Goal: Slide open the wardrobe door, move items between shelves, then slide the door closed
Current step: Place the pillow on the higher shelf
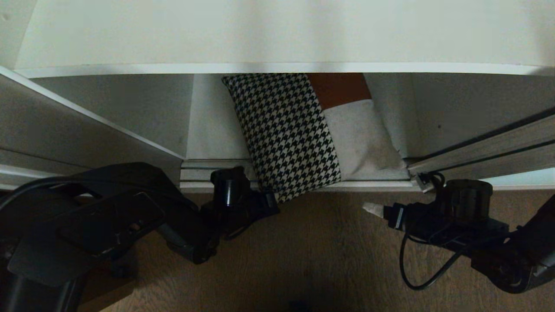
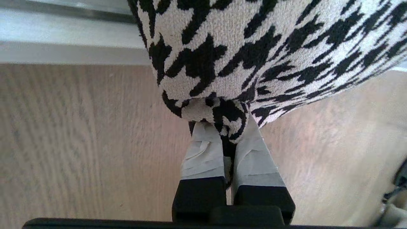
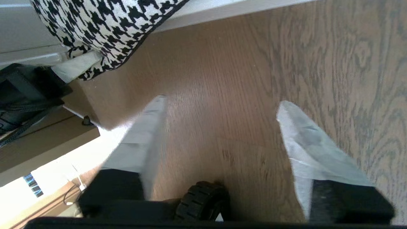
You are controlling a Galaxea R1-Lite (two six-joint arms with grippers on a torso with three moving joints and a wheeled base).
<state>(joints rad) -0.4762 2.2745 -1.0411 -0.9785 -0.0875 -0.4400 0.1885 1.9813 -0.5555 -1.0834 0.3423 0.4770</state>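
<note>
Between the left end effector's (image 2: pixel 226 133) fingertips sits the cushion's (image 2: pixel 270 47) corner.

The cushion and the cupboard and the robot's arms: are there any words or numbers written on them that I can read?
No, there are none to read.
The cushion has only a houndstooth pattern with brown and grey patches.
The shelf, the floor and the taped fingers of the left gripper are plain.
The right gripper shows no label either.
</note>
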